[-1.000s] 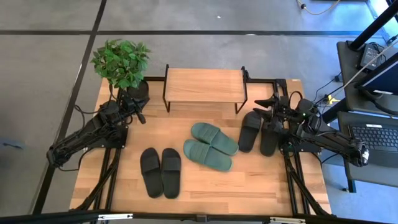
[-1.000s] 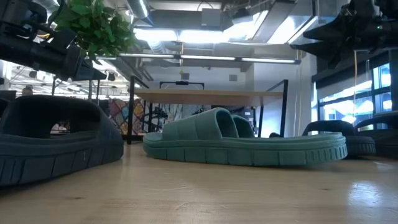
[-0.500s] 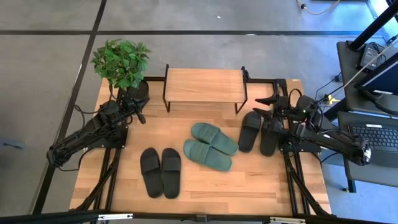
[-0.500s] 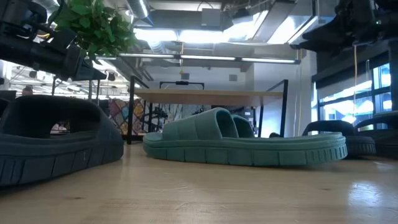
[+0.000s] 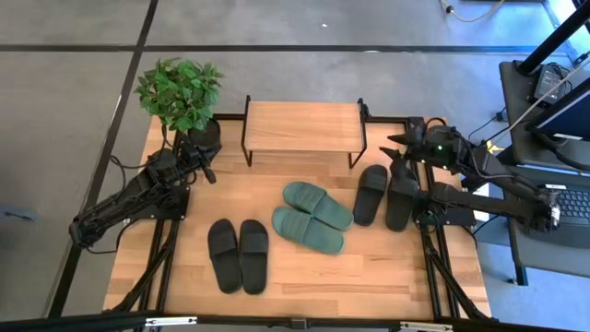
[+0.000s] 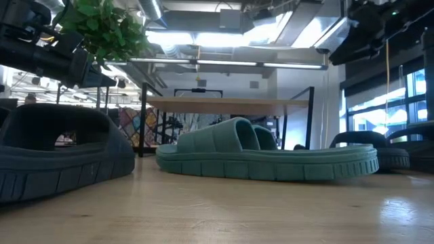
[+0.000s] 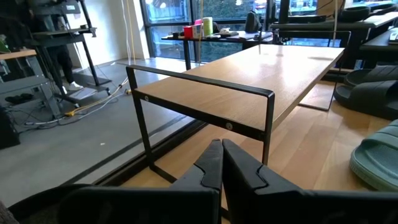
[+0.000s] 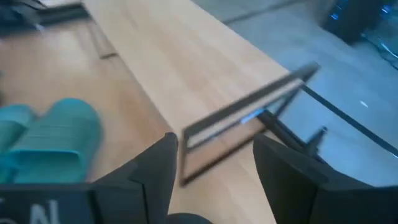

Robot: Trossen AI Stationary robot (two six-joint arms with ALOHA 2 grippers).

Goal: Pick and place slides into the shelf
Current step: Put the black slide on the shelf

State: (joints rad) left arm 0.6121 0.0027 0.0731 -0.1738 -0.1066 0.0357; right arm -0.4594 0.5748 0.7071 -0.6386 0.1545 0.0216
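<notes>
Six slides lie sole-down on the table: a black pair [image 5: 238, 255] near the front, a green pair [image 5: 313, 217] in the middle with one overlapping the other, and a black pair [image 5: 385, 195] on the right. The shelf [image 5: 302, 126] stands at the far edge on its black frame. My right gripper [image 5: 395, 148] hovers open above the far ends of the right black pair, pointing at the shelf's right end [image 8: 249, 118]. My left gripper [image 5: 208, 171] waits shut, left of the shelf [image 7: 249, 81], beside the plant pot.
A potted plant [image 5: 180, 92] stands at the far left corner, just behind my left gripper. Bare wood lies along the near edge and left of the front black pair. Beyond the table's right edge are a desk and a laptop [image 5: 553, 198].
My right gripper has drawn back toward the table's far edge, from over the right black pair toward the shelf's right end. It has stayed open. The slides and the left arm have not moved.
</notes>
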